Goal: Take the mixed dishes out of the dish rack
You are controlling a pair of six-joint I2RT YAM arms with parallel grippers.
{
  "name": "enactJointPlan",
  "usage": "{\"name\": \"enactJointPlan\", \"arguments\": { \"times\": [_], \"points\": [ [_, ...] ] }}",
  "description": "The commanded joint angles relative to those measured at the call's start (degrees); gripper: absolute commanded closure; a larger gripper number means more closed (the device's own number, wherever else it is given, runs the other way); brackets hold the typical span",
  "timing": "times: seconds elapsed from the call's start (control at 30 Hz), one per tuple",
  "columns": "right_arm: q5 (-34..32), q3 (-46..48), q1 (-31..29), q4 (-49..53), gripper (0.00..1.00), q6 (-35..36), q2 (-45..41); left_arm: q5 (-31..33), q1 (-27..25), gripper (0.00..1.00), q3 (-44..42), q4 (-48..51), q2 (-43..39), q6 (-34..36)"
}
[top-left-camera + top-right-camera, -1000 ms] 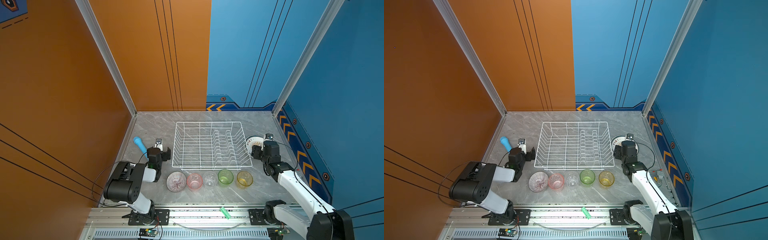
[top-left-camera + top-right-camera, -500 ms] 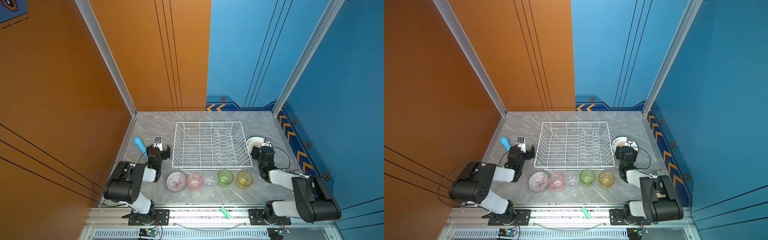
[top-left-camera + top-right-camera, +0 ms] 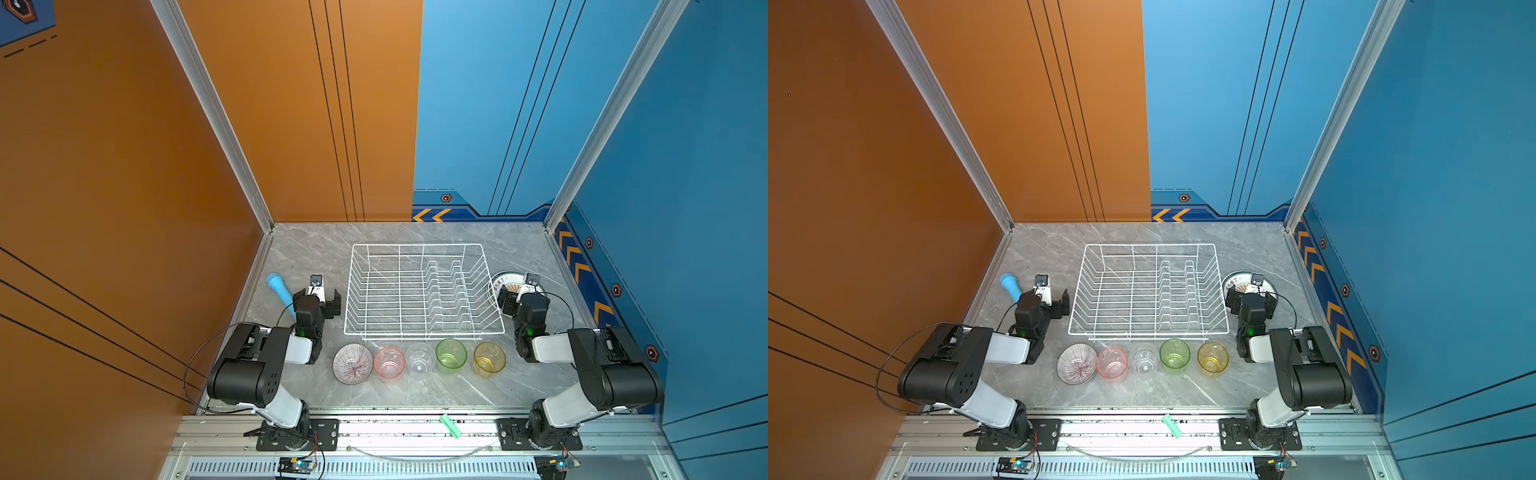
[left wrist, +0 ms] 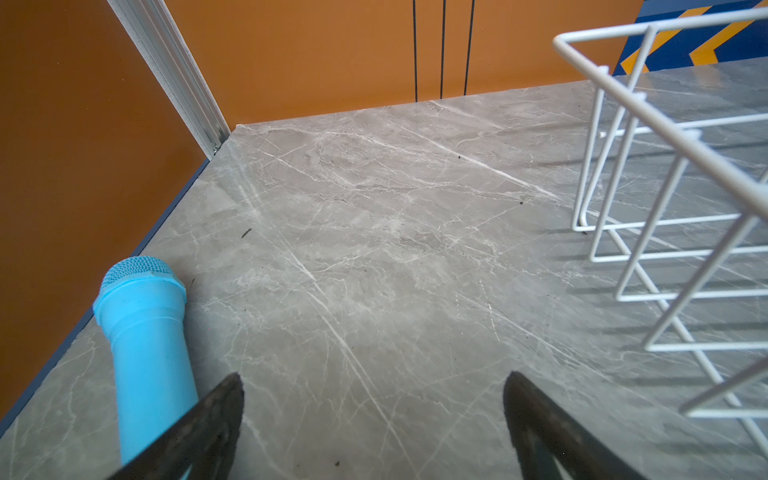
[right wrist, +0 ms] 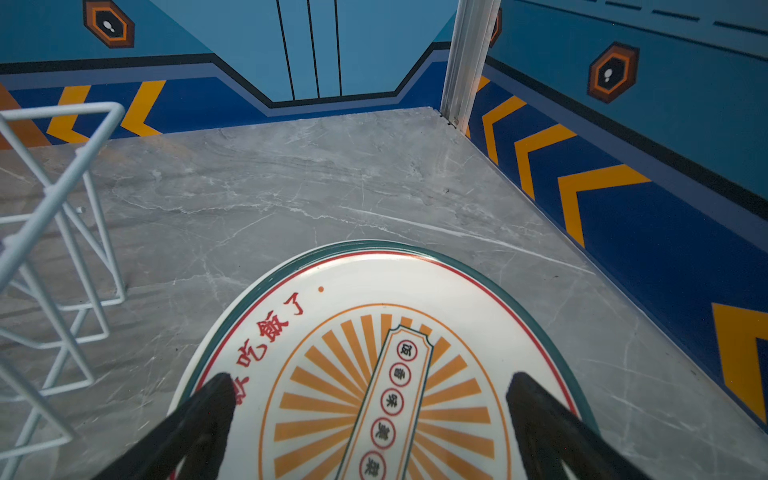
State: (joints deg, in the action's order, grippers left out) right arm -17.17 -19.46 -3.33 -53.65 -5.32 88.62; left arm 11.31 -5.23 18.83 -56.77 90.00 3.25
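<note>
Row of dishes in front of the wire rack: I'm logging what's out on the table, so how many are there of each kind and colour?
Striped bowl: 1
Pink tumbler: 1
Clear tumbler: 1
Green tumbler: 1
Yellow tumbler: 1
Total: 5

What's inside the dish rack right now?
Nothing loaded: the dish rack shows only its own upright slot wires, with the marble table visible through its floor in both top views. Nothing blocks the view into it.
</note>
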Motion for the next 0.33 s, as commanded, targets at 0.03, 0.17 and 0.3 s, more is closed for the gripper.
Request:
{"name": "enactJointPlan", "arguments": {
  "times": [0.03, 0.17, 0.3],
  "points": [
    [0.3, -0.9, -0.2, -0.6, 0.00, 0.8, 0.1, -1.0, 0.6, 0.02, 0.8, -0.4, -0.3, 0.5],
    [0.3, -0.9, -0.2, -0.6, 0.00, 0.8, 0.1, -1.2, 0.7, 0.02, 1.0, -0.1, -0.3, 0.4],
    [0.3, -0.9, -0.2, -0.6, 0.00, 0.8, 0.1, -1.4, 1.3, 0.02, 1.7, 1.2, -0.3, -0.3]
  ]
}}
